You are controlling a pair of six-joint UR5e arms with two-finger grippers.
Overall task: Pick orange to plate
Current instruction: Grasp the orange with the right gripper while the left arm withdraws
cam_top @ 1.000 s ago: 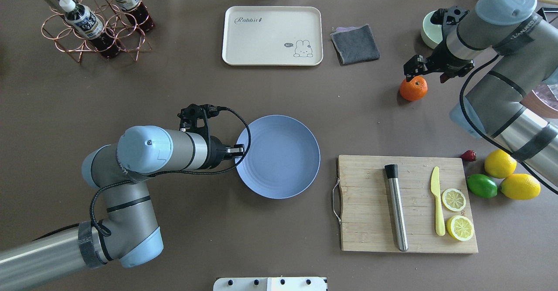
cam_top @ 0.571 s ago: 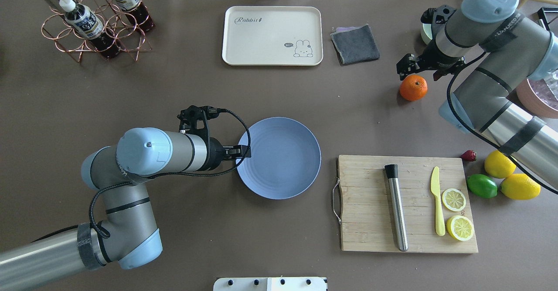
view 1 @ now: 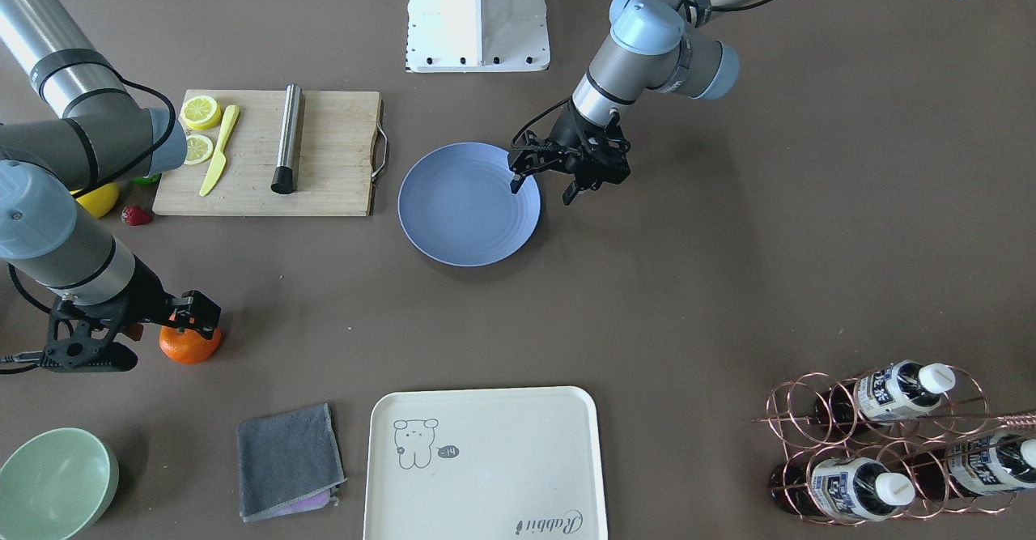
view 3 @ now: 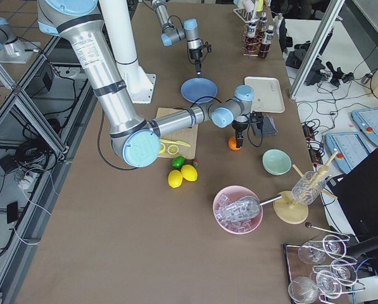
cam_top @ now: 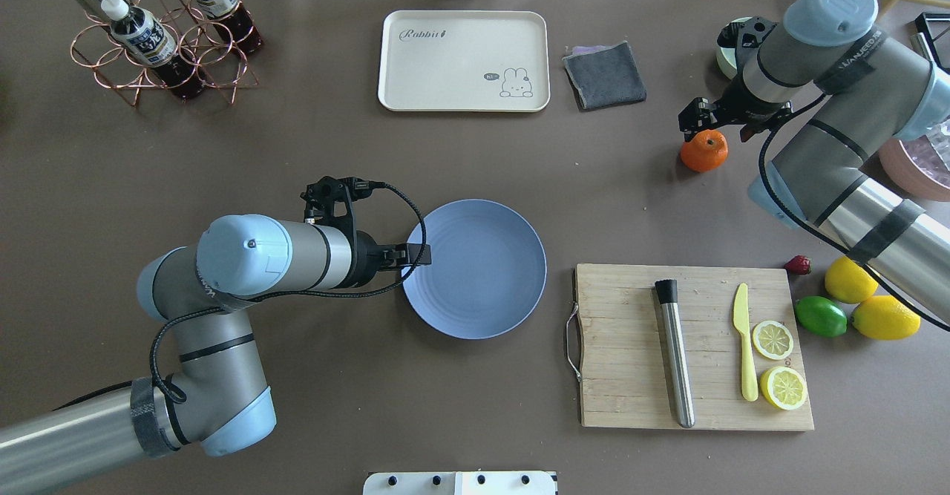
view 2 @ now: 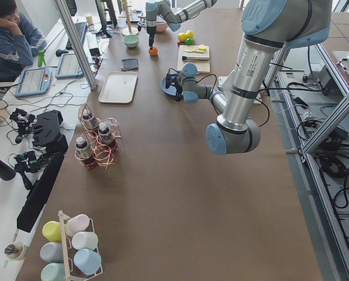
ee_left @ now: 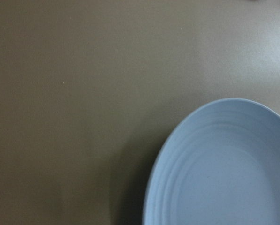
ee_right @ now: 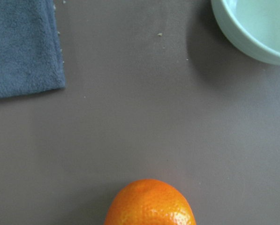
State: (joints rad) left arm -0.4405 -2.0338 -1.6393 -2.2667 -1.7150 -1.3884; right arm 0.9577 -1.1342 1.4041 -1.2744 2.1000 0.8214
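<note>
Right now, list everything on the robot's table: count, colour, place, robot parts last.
orange: one, orange, far right
plate: one, blue, centre
tray: one, cream, far centre
cloth: one, grey, beside the tray
bowl: one, pale green, far right corner
cutting board: one, wooden, right of plate
metal rod: one, silver, on board
knife: one, yellow, on board
lemon halves: two, yellow, on board
lemons: two, yellow, right of board
lime: one, green, beside the lemons
strawberry: one, red, by the lemons
bottle rack: one, copper, far left
left gripper: open, at plate's rim
right gripper: open, over the orange
</note>
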